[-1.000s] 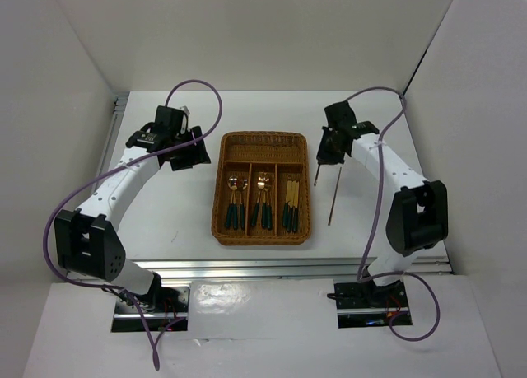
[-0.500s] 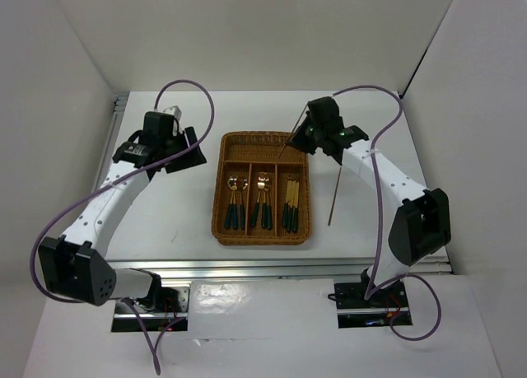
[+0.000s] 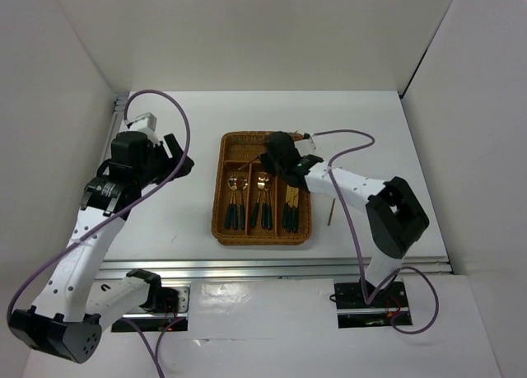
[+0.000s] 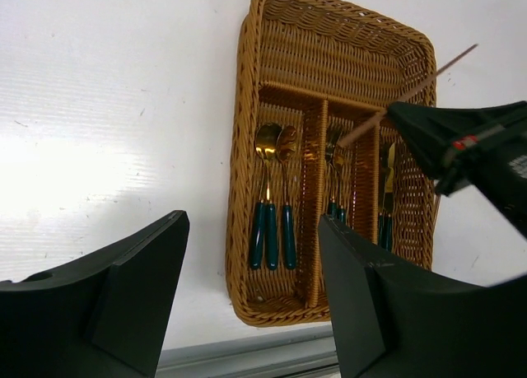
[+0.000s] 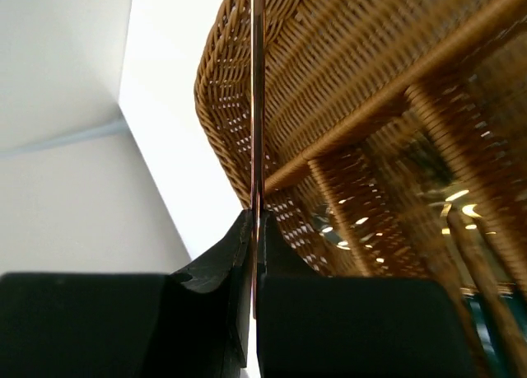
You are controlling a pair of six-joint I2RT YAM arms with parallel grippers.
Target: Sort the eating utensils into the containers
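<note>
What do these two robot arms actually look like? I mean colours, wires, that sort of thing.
The left arm and right arm look alike: smooth white tube-like links joined by chunky black joint housings. A thin purple cable loops loosely along each arm. The jaws are matte black, broad and wedge-shaped.

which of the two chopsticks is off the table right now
The held chopstick, pinched in the right gripper and tilted above the wicker tray. The other chopstick lies flat on the table, right of the tray.
</note>
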